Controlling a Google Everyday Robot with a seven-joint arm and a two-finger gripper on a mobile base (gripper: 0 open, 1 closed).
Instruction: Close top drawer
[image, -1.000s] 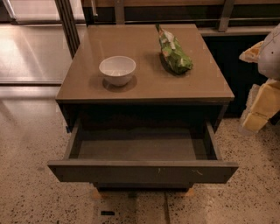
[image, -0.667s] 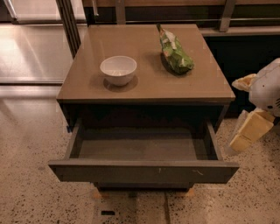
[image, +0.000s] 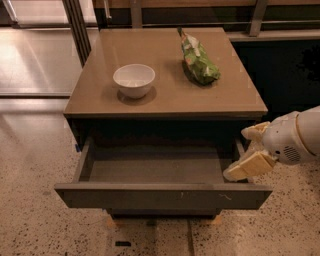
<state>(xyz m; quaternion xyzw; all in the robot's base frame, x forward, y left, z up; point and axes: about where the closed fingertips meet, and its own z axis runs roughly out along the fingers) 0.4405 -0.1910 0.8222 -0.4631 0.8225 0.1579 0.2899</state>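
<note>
Nearest to the camera is the top drawer, pulled far out of the cabinet. Its long flat front carries small pale scratches right of centre, and its plain grey inside holds nothing. Below the drawer, the lower fronts are mostly hidden under it.

At the right end of the drawer, just behind its front panel, is the gripper. Its two pale fingers stand apart, so the hand is open and grips nothing. The lower finger lies over the right side wall of the drawer; whether it touches the wall, I cannot tell.

Behind the drawer, on the brown top of the cabinet, a white bowl stands to the left and a green bag lies to the right, well apart from each other.

I judge the task as hardly begun: the drawer is fully open, and the whole push inward is left to do
</note>
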